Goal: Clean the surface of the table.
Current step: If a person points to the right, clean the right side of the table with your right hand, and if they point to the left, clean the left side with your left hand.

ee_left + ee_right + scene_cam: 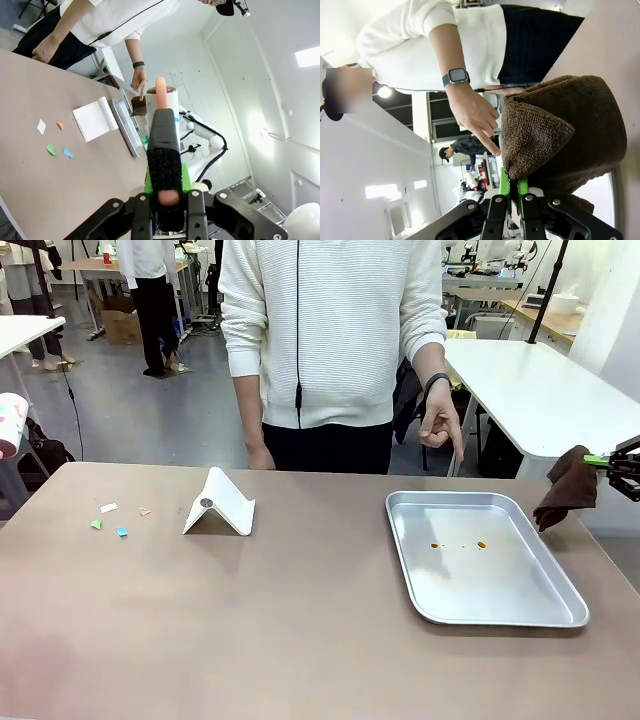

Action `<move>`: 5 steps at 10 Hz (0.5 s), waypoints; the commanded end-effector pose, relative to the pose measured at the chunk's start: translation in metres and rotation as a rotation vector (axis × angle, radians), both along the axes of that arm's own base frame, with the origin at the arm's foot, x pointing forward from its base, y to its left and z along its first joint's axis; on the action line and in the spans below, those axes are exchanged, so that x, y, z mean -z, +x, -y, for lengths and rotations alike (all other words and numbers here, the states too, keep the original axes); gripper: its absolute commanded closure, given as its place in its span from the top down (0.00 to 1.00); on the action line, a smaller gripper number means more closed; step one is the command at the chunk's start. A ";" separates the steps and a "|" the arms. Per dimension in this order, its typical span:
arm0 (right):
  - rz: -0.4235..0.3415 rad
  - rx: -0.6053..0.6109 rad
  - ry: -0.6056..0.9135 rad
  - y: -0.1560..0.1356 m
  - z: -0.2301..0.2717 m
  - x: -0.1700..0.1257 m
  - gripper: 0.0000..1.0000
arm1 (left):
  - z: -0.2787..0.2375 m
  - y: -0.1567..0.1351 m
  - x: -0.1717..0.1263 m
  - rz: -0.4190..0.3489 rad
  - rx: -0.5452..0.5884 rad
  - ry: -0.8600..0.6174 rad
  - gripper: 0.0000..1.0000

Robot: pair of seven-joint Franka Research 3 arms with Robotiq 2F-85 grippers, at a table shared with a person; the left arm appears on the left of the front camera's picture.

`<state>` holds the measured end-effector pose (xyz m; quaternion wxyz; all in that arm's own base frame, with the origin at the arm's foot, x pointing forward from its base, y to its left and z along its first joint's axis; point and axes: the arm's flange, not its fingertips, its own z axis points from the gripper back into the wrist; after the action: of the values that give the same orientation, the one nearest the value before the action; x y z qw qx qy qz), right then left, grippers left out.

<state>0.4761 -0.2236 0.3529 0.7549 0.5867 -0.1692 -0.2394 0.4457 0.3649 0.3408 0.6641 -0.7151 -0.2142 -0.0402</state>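
Table (300,640) ahead of left gripper (165,185), clamped on black tool (162,135). Left of right gripper (612,462): paper scraps (118,518), stand (220,505), tray (500,585) nearest, person's hand (440,425) pointing down. Right gripper pinches brown cloth (568,488) just past table's right edge.

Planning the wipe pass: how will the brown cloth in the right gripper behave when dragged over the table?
Likely floppy: the brown cloth hangs in folds from the right gripper. Its towel-like weave suggests it would drag, not slip, on the table, and may bunch.
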 end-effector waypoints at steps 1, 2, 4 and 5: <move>-0.015 -0.008 0.010 -0.002 0.001 -0.006 0.07 | -0.001 -0.002 -0.005 0.016 0.000 -0.014 0.22; -0.015 -0.008 0.010 -0.002 0.001 -0.006 0.07 | -0.001 -0.002 -0.005 0.016 0.000 -0.014 0.22; 0.000 0.000 0.000 0.000 0.000 0.000 0.07 | -0.001 -0.002 -0.005 0.016 0.000 -0.014 0.22; 0.036 0.004 -0.052 0.001 -0.006 -0.010 0.07 | -0.001 -0.002 -0.005 0.016 0.000 -0.014 0.22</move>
<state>0.4768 -0.2231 0.3541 0.7570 0.5839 -0.1728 -0.2370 0.4457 0.3649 0.3408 0.6642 -0.7151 -0.2142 -0.0402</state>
